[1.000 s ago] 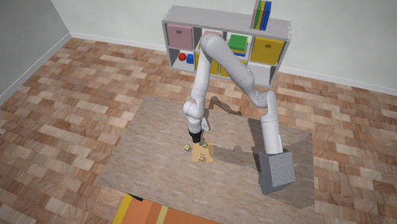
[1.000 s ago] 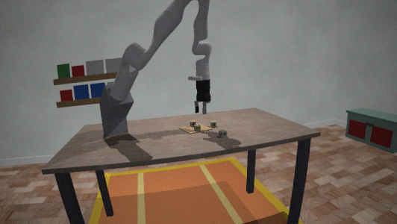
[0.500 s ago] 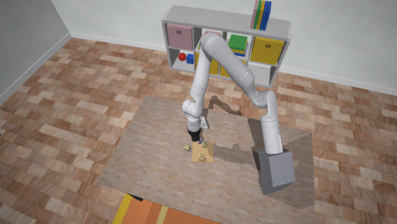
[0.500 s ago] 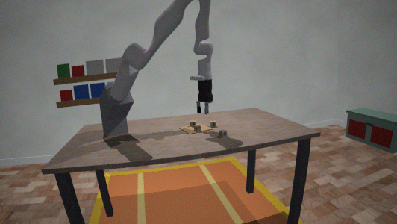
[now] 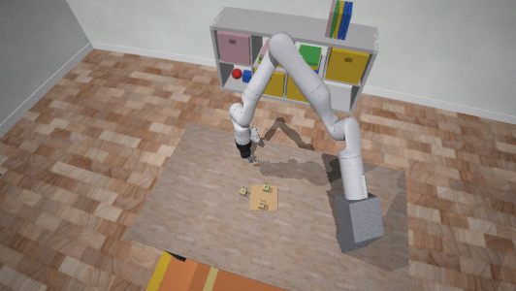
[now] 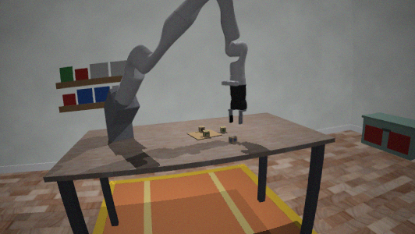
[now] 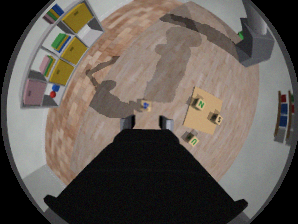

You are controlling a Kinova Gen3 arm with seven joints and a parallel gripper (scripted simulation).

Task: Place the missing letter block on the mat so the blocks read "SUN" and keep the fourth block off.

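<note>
Wood-grain table (image 5: 204, 228) fills the middle of the top view, on a parquet floor, with a white shelf unit (image 5: 293, 53) against the far wall at upper centre. Going left to right in that view: one block (image 5: 242, 192) sits on bare table just left of the tan mat (image 5: 272, 200), apart from its edge; another block (image 5: 253, 160) lies higher in the frame, well above the mat, almost under the tool. On the mat, one block (image 5: 266, 187) sits at the upper edge and one block (image 5: 263, 205) nearer the lower edge. Letters are too small to read in the top or exterior view. Gripper (image 5: 247, 156) hangs left of centre, above the far block, fingers spread wide with nothing between them; exterior view shows it (image 6: 235, 116) clear of the tabletop, with that block (image 6: 232, 139) below it. Grey base (image 5: 360, 222) stands at the right of the table. Wrist view shows the mat (image 7: 202, 120) right of centre, both fingertips at the dark lower rim.
</note>
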